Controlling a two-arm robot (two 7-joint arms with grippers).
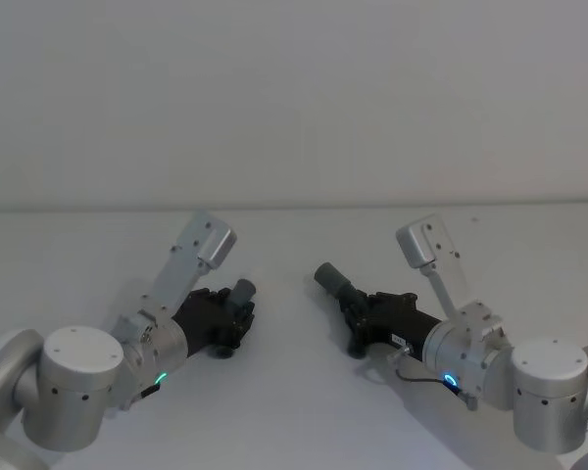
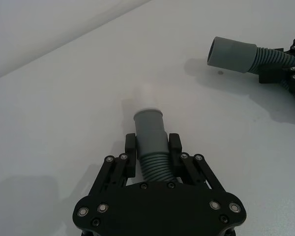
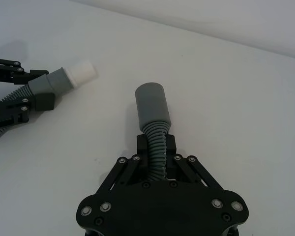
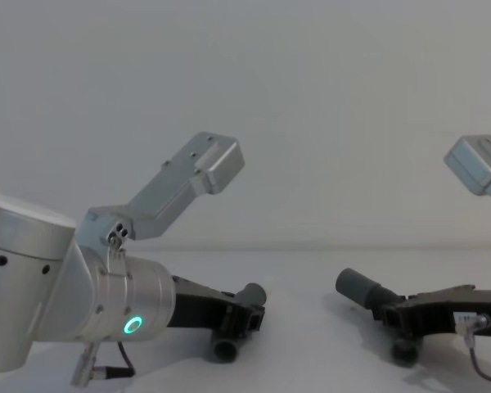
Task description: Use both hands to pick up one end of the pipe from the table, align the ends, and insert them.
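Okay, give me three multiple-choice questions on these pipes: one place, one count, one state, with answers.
1. Where is the white-tipped pipe piece? A. in the left gripper B. in the right gripper C. loose on the table
2. How many pipe pieces are held? A. none B. one C. two
3. The two pieces are: A. joined B. apart C. touching
Answers: 1 A, the left gripper clamps its smooth grey collar. 2 C, the right gripper grips the grey-mouthed piece too. 3 B, bare table lies between them.

A plain white matte tabletop [image 1: 294, 411] runs back to a pale wall [image 1: 294, 98]. Low over it, well apart, hang a white-tipped pipe piece [image 2: 150, 129] and an open-mouthed pipe piece [image 3: 151, 105], each shadowing the surface.
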